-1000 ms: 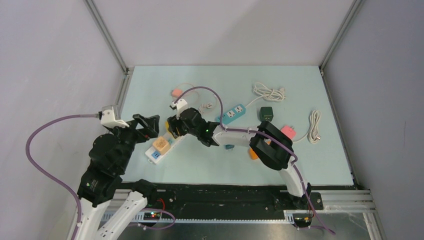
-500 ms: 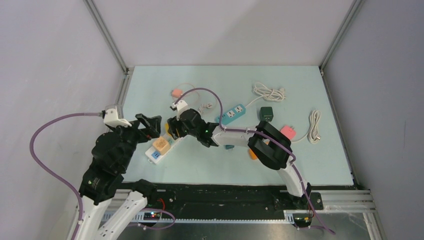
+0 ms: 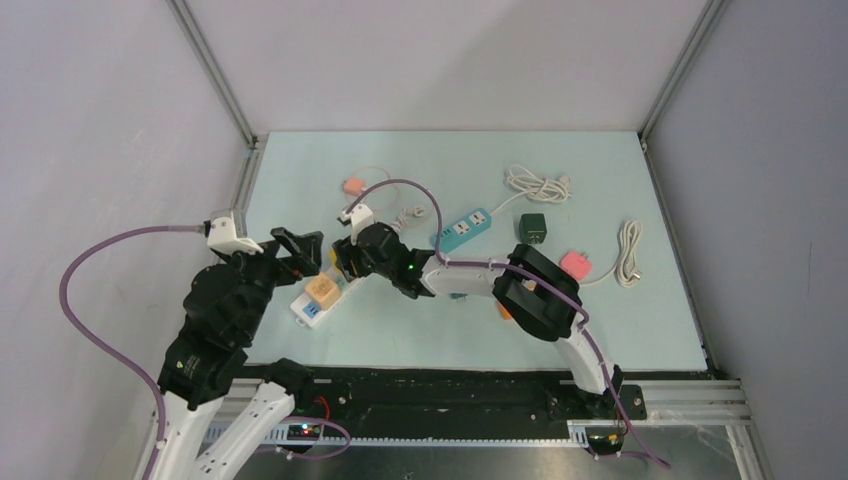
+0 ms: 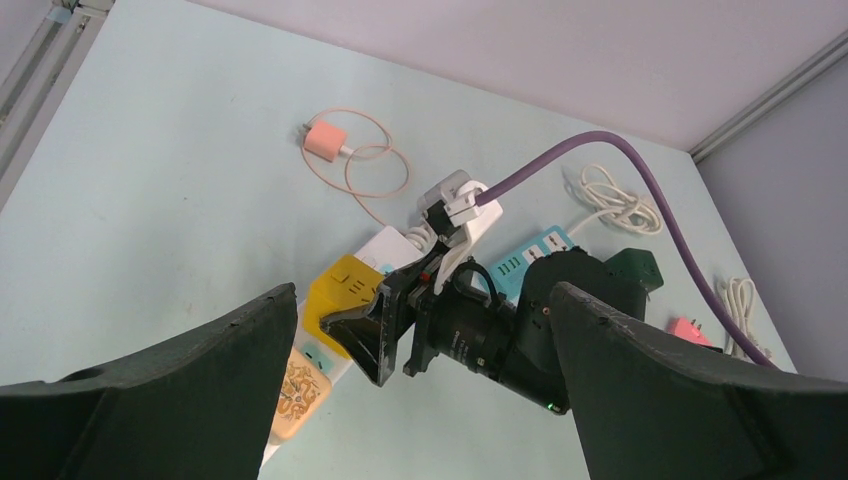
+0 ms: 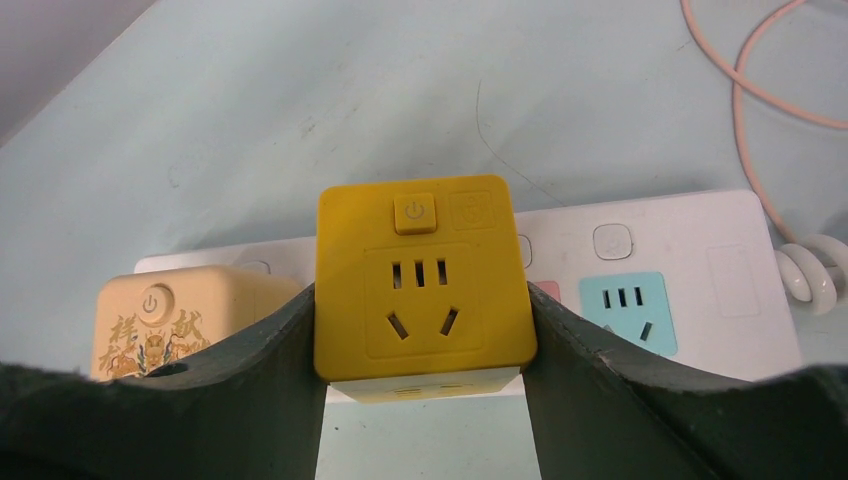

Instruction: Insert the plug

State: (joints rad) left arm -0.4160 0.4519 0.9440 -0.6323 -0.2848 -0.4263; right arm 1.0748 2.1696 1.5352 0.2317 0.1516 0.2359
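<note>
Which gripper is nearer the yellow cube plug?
Right. The right gripper clamps the yellow cube plug at the white power strip; the left gripper hovers open alongside, apart.

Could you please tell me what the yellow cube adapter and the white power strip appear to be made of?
The yellow cube adapter looks like moulded plastic with a matte finish: uniform colour, rounded edges, cleanly recessed socket slots. The white power strip is probably plastic too, smooth and slightly glossy: an even white face with moulded-in buttons and a coloured socket insert.

Right gripper (image 5: 423, 345) clamps yellow cube plug (image 5: 420, 250) over white power strip (image 5: 700, 250); cream cube (image 5: 165, 320) just beside it.
</note>
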